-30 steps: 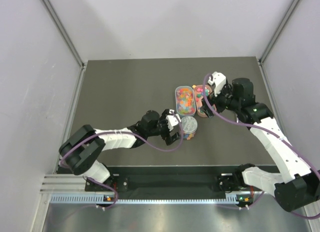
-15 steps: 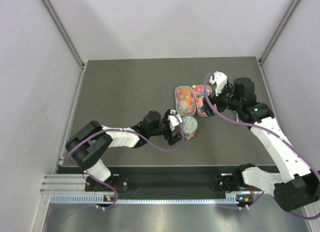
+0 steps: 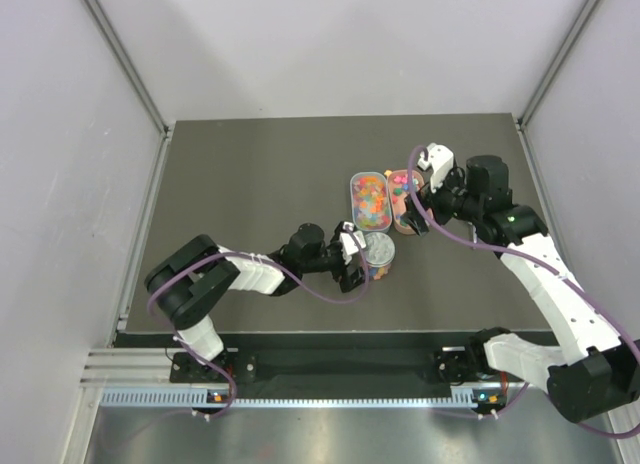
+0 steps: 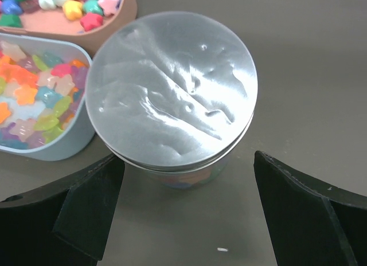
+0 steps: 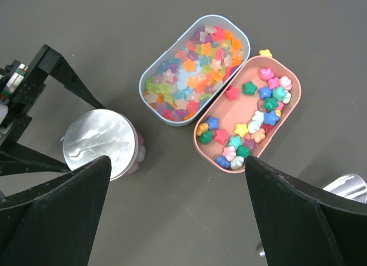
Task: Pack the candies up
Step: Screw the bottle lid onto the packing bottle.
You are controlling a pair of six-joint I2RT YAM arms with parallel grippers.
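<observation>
While both arms are reaching over the dark table (image 3: 250,174), the candies (image 5: 192,77), tiny star-shaped sweets in pink, yellow, green, orange and blue, are lying in two oval trays set side by side and touching. Translucent ones are filling the pale blue tray (image 4: 66,148); opaque, chunkier ones are sitting along one side and at both ends of the pink tray (image 5: 243,108), and a single yellow star (image 5: 265,53) is lying on the table just outside its rim. Just beside the blue tray, a clear round cup (image 4: 183,177) is standing upright with a silvery lid (image 4: 172,94) covering it, and a few coloured sweets are showing through its wall. Spread wide, the left gripper (image 4: 186,163) is flanking the cup, one finger on each side, pinching nothing; whether either finger is touching the wall cannot be told. Also spread wide and holding nothing, the right gripper (image 5: 176,160) is hanging above the trays and looking down on them.
</observation>
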